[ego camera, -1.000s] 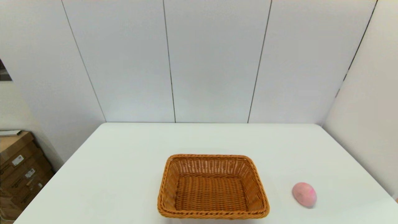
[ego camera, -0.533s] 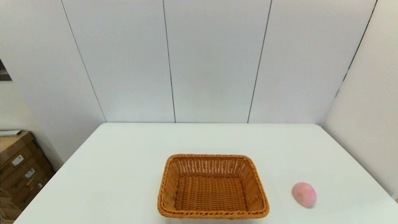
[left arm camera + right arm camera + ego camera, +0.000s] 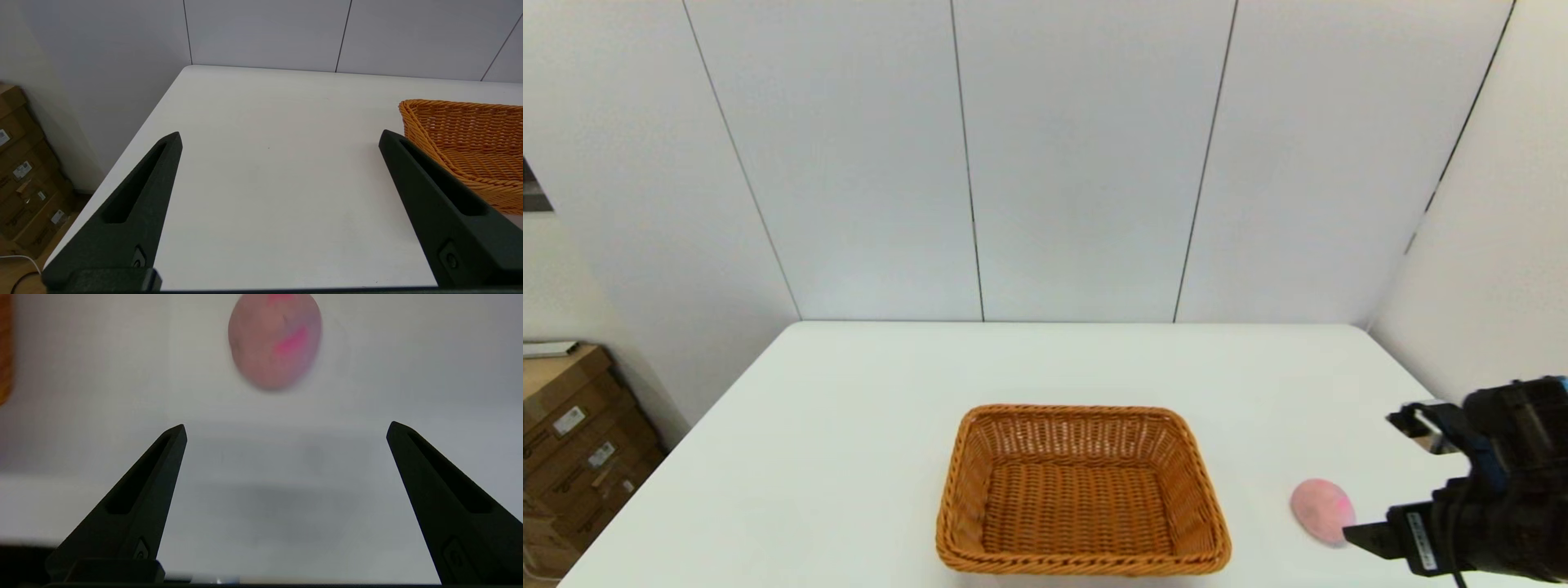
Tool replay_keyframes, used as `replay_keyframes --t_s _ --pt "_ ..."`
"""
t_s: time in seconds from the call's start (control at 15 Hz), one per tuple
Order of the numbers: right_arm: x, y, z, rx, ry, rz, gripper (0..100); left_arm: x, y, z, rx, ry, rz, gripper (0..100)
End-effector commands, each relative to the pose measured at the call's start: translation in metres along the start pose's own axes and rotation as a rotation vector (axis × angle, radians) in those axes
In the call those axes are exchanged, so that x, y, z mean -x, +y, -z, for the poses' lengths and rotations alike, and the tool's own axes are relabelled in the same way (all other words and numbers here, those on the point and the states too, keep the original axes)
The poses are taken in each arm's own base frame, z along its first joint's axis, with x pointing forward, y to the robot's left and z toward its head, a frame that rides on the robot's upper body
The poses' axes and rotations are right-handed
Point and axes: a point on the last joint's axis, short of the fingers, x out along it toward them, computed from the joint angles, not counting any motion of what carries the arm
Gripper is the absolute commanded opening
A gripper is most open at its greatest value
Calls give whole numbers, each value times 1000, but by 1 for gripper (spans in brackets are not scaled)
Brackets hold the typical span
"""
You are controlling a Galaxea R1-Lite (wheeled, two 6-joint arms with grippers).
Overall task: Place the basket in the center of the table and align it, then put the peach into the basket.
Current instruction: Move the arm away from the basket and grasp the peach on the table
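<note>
The left gripper (image 3: 278, 141) is out of the head view; its wrist camera shows it hanging above the left part of the bench (image 3: 849, 425), jaws spread wide with bare white surface between them. The basket's near corner sits well below and away from its inner finger (image 3: 425, 183), not touching as far as can be told.

The basket (image 3: 1082, 490) stands upright and empty near the middle of the bench's front half, its long sides running left to right, roughly square with the bench edges.

To its right, well apart from the rim, the peach (image 3: 1321, 510) lies on the bench near the front right area.

The right gripper (image 3: 1388, 482) reaches in from the right edge, low over the bench, pointing leftward toward the fruit. Its jaws are wide open and hold nothing. The lower fingertip (image 3: 1364, 537) lies just beside the peach's near right side. In the right wrist view the peach (image 3: 274, 341) lies ahead of the fingertips, roughly centred on the gap but outside it.
</note>
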Motion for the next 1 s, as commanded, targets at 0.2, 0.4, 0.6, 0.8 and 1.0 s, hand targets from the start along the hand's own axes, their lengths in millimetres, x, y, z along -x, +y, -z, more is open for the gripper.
replay_keyframes --t_s 0.2,0.4,0.6,0.8,1.0 --pt "-106 18 -20 30 42 13 100 0 0 0 1 2 -1 100" --pt "-102 17 -25 23 16 14 0 0 0 0 3 2 -1 100" --pt "-87 16 -28 13 -25 13 0 0 0 0 3 2 -1 100" --pt "-73 12 -33 1 -66 19 0 0 0 0 4 2 -1 100" --pt "-57 9 -36 -9 -103 21 0 0 0 0 4 2 -2 100"
